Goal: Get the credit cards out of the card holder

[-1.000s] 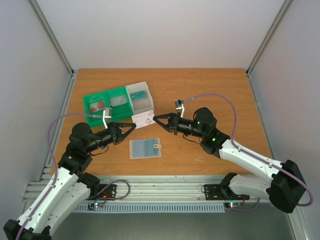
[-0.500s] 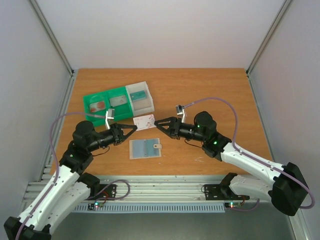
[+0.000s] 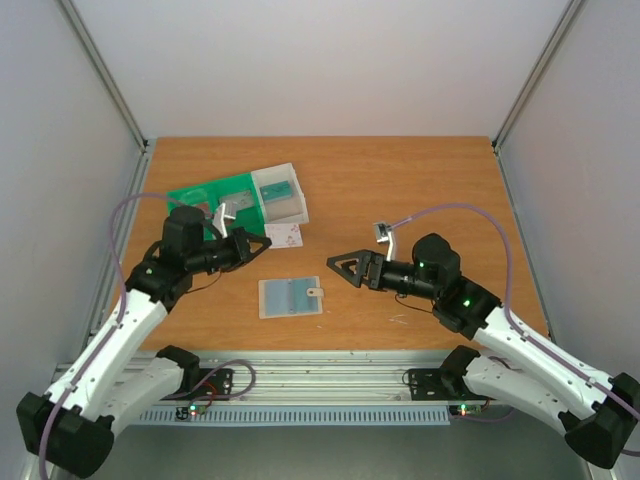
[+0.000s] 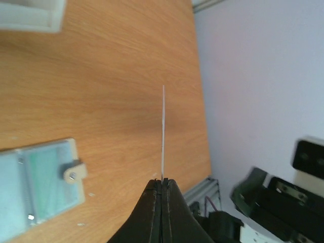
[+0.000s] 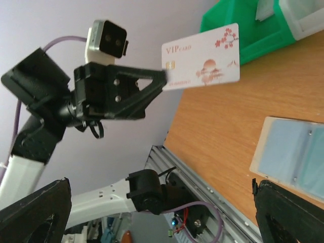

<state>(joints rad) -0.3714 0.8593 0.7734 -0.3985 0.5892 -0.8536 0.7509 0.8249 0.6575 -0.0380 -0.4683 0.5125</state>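
From above, we see the left end effector point(image 3: 264, 241) clamped on a white card point(image 3: 287, 235) with red print, held off the surface point(image 3: 420, 190) just beside the near corner of the green-and-white tray point(image 3: 290, 208). A teal card point(image 3: 281, 188) lies in the tray's white compartment. The card holder point(image 3: 291, 297) lies flat on the surface between the two arms (its small white tab points toward the right arm). The right end effector point(image 3: 336, 268) hovers near the holder with its jaws wide apart and nothing between them.

In the left wrist view, the fingers point(image 4: 152, 212) are pressed together on the white card point(image 4: 163, 131), seen edge-on. The card holder point(image 4: 40, 187) lies below and to the left.

In the right wrist view, the white card point(image 5: 202, 63) faces us, pinched at one short edge by the left end effector. The card holder point(image 5: 298, 152) lies lower right, and the tray point(image 5: 228, 30) is behind the card.
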